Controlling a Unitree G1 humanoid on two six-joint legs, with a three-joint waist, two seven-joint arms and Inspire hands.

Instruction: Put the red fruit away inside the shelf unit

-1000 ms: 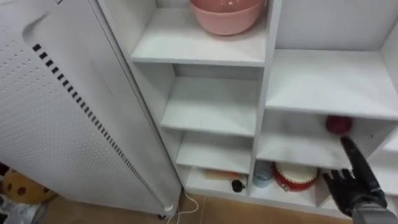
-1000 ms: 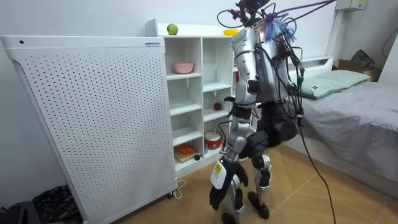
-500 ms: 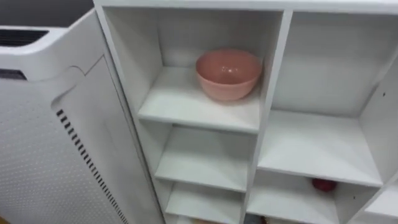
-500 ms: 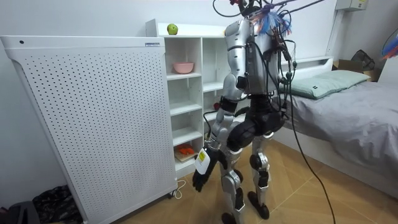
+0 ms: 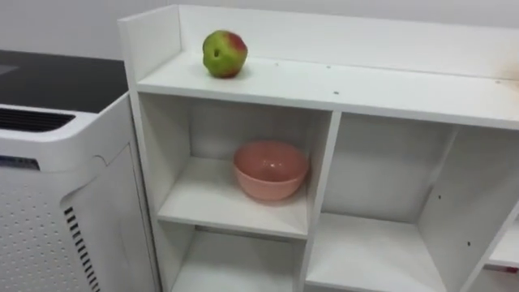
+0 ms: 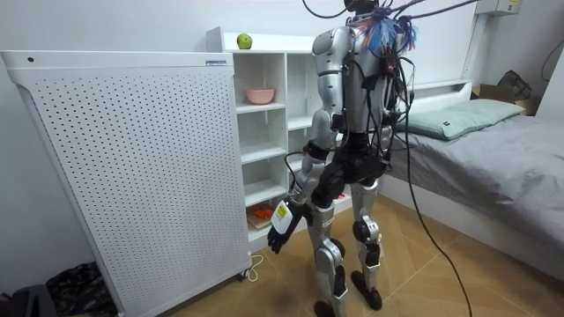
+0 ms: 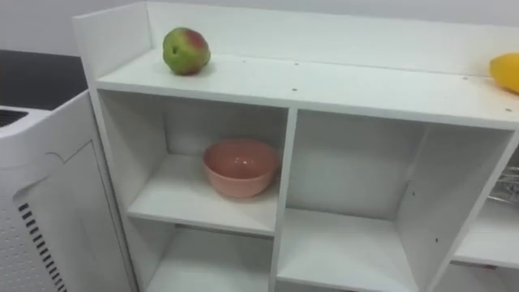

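Atop the closet [image 5: 324, 85], an apple [image 5: 225, 53]; one shelf down, pink bowl [image 5: 270, 169].

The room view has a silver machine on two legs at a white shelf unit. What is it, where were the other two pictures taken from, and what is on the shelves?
It is a humanoid robot with two arms and hands with fingers, standing upright at the closet. The room view comes from a camera standing some way off. The other two pictures come from two cameras side by side in its head, so they show almost the same scene. On the closet's top lies a green and red apple, and at the far right a yellow fruit. One shelf down sits a pink bowl. Its left hand hangs low beside its leg; it holds nothing.
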